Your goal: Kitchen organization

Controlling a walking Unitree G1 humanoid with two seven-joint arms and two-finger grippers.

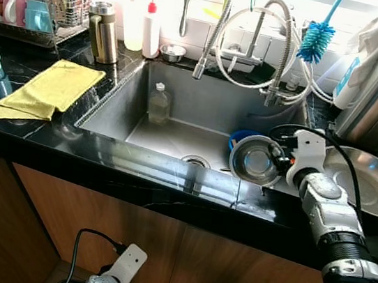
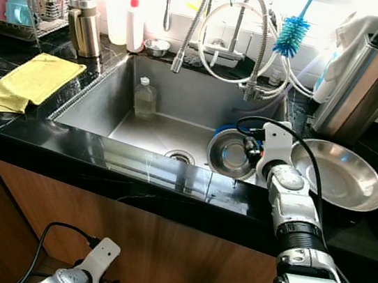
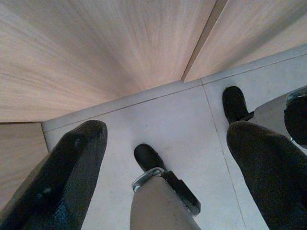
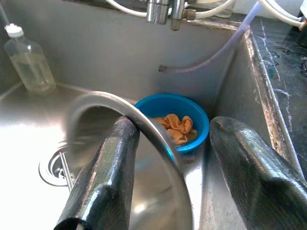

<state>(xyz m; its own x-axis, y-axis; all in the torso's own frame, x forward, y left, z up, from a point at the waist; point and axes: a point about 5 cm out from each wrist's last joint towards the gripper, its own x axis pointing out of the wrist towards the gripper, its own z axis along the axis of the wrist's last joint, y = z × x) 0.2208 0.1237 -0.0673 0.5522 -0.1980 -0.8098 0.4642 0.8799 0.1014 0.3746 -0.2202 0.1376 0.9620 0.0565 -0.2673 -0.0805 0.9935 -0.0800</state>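
The steel sink (image 1: 108, 112) takes up the middle of the left eye view, set into the black countertop (image 1: 49, 136) so water and dirty ware collect below counter level. At the right edge of that frame a wide steel pan (image 1: 370, 182) rests on the counter, likely a landing spot for things lifted out.

Right of centre, the right gripper (image 1: 276, 161) is open around the rim of a small steel bowl (image 1: 257, 159) over the sink's right side. The bowl is tilted on edge, probably because it leans loose against one finger; the right wrist view shows one finger (image 4: 103, 177) against the rim, the other standing apart, so the jaws are partly open around the wall.

Behind it a blue bowl (image 4: 165, 104) with an orange cloth (image 4: 176, 127) sits in the sink's corner.

The left gripper (image 3: 163, 158) hangs idle by the cabinet, fingers spread wide and empty.
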